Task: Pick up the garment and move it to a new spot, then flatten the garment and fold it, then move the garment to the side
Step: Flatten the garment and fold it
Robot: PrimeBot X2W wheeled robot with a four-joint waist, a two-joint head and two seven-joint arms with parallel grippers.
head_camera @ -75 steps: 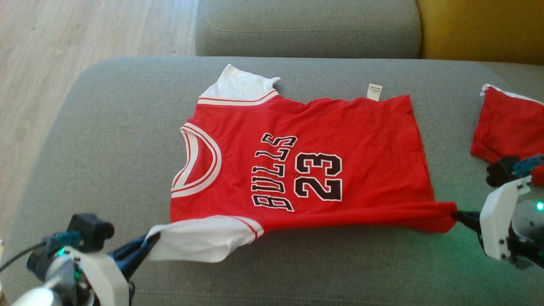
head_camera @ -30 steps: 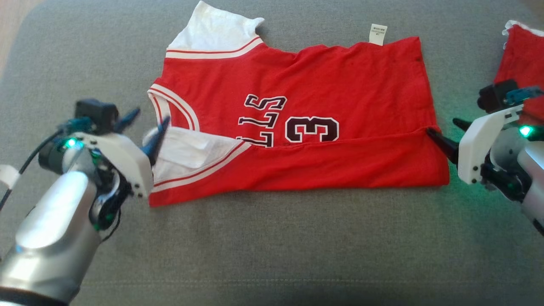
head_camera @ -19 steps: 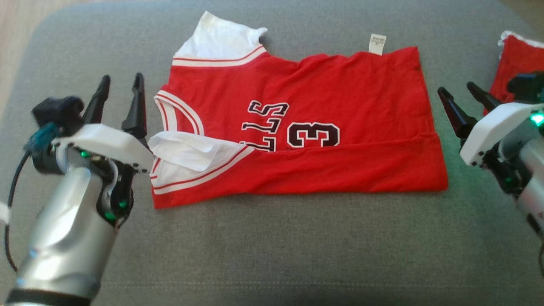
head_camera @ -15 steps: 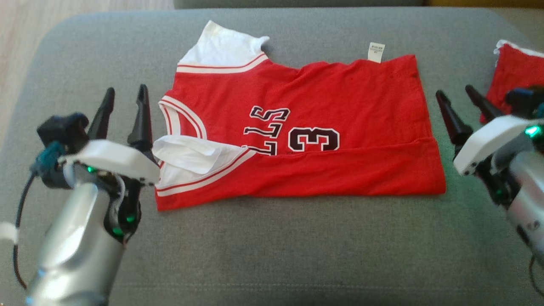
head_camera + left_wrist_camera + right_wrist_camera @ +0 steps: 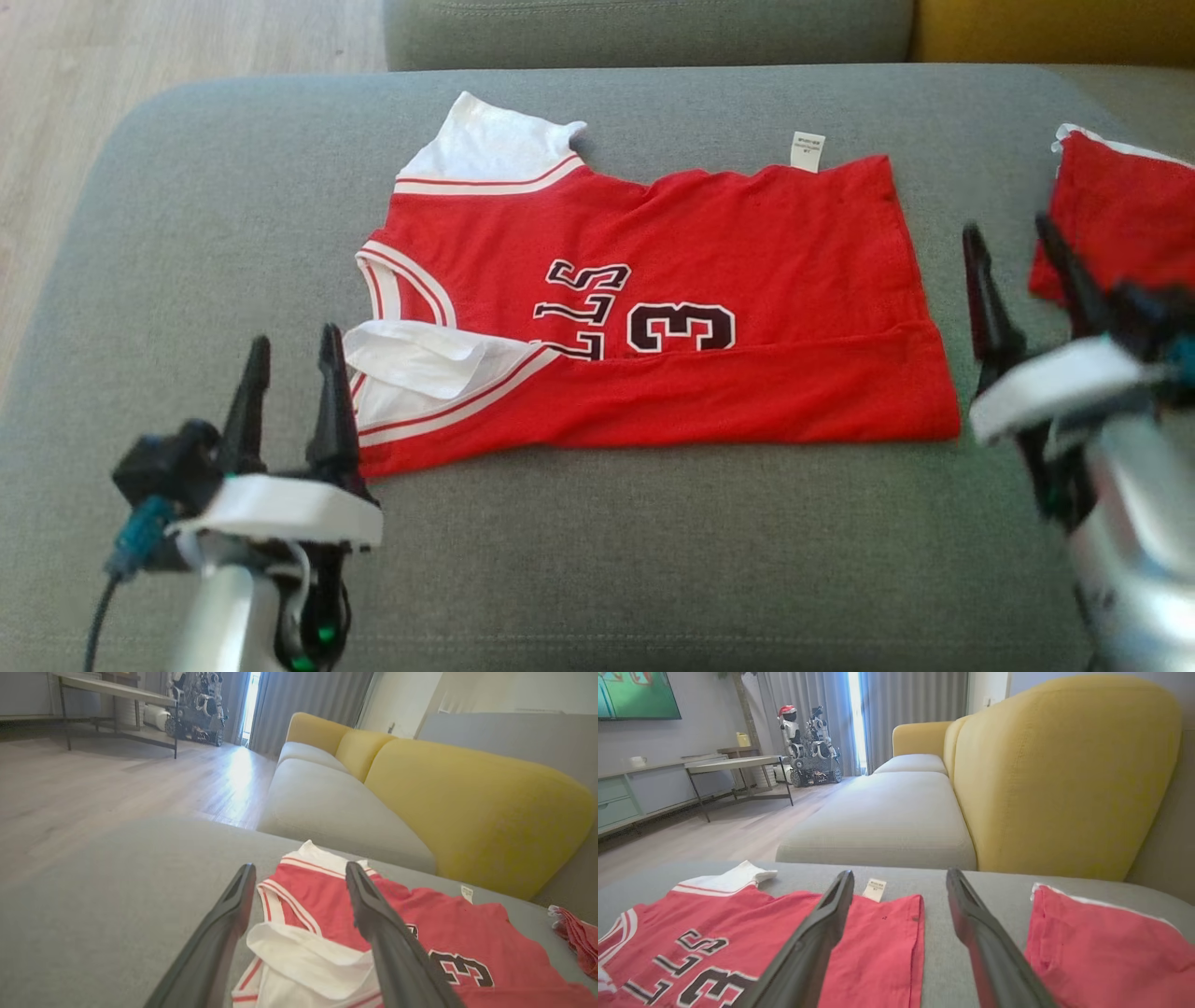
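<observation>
The garment (image 5: 709, 252) is a red jersey with white sleeves, lying flat on the grey cushion (image 5: 597, 560). Its near long edge is folded up over the lower part of the lettering, and a white sleeve lies on top at the left end. My left gripper (image 5: 294, 338) stands open just off the jersey's near left corner, with nothing between its fingers. My right gripper (image 5: 1008, 226) is open beside the jersey's right hem, apart from it. In the left wrist view the open gripper (image 5: 300, 865) frames the folded sleeve of the garment (image 5: 444, 924). The right wrist view has the gripper (image 5: 900, 871) above the garment's (image 5: 738, 919) hem.
A second red cloth (image 5: 1116, 219) lies at the cushion's right end, close to my right fingers, and is visible again as the red cloth (image 5: 1101, 947). A grey sofa seat (image 5: 644, 33) and yellow cushion (image 5: 1055, 28) stand behind. Wood floor (image 5: 140, 47) lies beyond the left edge.
Both grippers carried the near edge up over the jersey, let go and opened. They have since drawn back toward me, fingers about level. The head camera has also shifted.
</observation>
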